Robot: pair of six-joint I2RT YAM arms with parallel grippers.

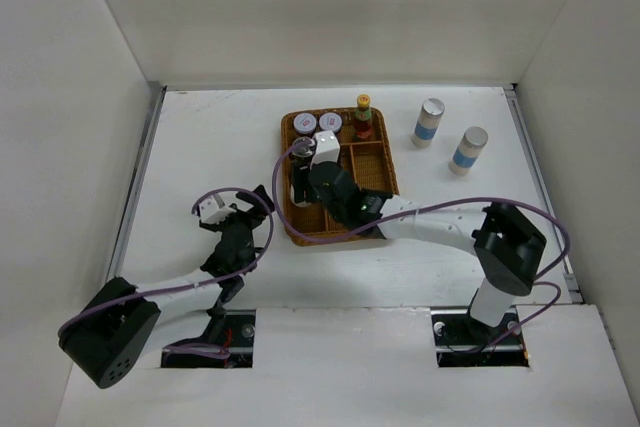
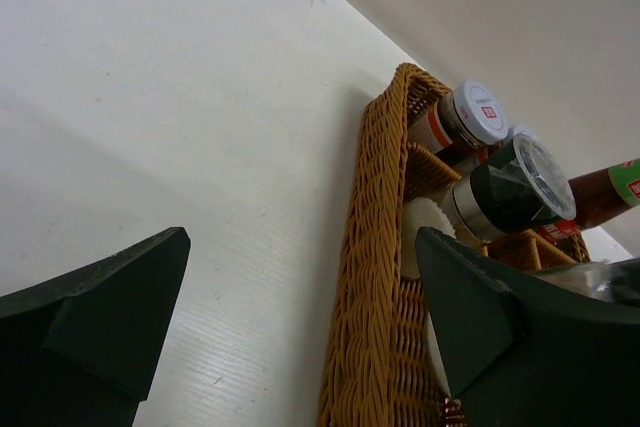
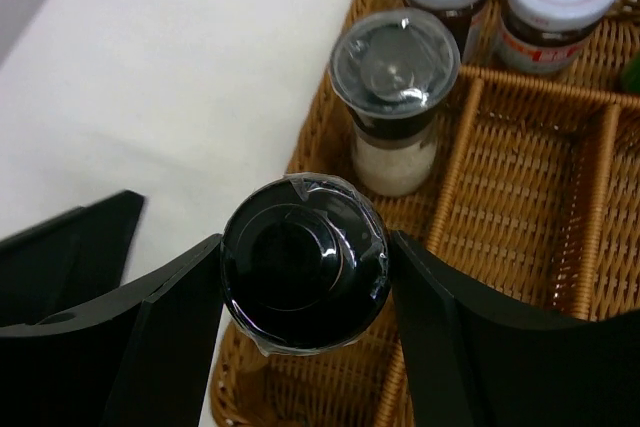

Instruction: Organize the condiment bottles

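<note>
Bottle with black cap and white body [image 3: 303, 262] gripped in right end effector [image 3: 305, 277], at left side of brown wicker divided tray [image 3: 520, 177], near grey-lidded clear jar [image 3: 395, 57], left end effector [image 2: 300, 297] wide open beside tray

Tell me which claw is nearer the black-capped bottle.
Right. The right claw is closed on the black-capped bottle; the left claw hangs open outside the tray's left edge.

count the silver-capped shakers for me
2. Both stand on the table right of the wicker tray: the far shaker nearer the back wall, the near shaker further right. The right arm covers part of the tray, so more could be hidden.
</note>
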